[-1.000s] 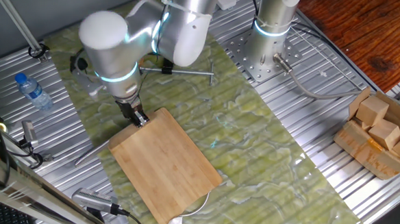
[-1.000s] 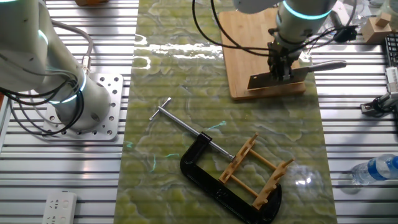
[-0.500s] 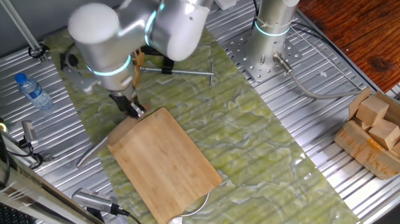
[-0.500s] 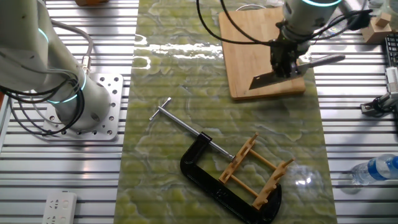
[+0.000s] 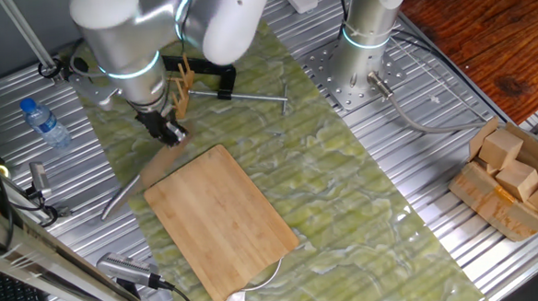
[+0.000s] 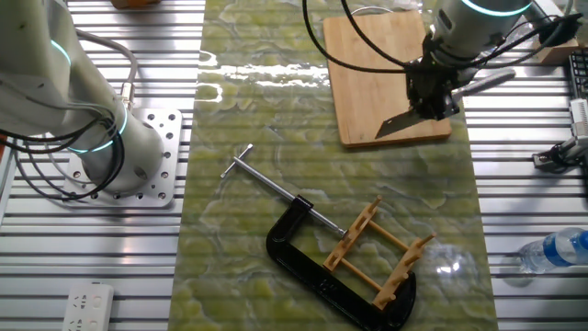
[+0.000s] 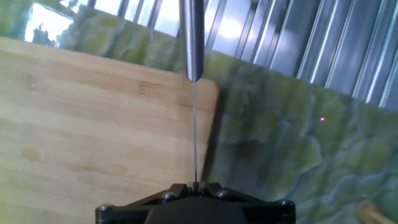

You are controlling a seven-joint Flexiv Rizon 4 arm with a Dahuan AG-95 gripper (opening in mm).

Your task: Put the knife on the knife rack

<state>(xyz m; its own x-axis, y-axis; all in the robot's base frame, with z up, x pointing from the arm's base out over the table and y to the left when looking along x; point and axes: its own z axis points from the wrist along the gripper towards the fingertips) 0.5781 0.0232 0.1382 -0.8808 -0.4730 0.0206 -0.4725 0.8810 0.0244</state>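
Note:
My gripper (image 6: pixel 430 99) is shut on the knife (image 6: pixel 402 122), a grey cleaver held tilted just above the near edge of the bamboo cutting board (image 6: pixel 367 64). Its slim silver handle sticks out to the right. In the hand view the knife (image 7: pixel 194 124) is edge-on, running straight up from my gripper (image 7: pixel 196 185), over the corner of the board (image 7: pixel 93 124). In one fixed view my gripper (image 5: pixel 169 134) hangs at the board's far left corner. The knife rack (image 6: pixel 377 253), light-brown wooden pegs, stands on the green mat well apart from the knife. The knife rack (image 5: pixel 182 81) is partly hidden behind the arm.
A black C-clamp (image 6: pixel 303 253) with a long steel screw bar lies around the rack. A water bottle (image 6: pixel 556 248) lies at the right edge. A second arm's base (image 6: pixel 101 138) stands at the left. A box of wooden blocks (image 5: pixel 510 175) sits far off.
The gripper has lifted the knife off the cutting board and tilted it, and has drifted towards the board's edge. Rack and clamp have not moved.

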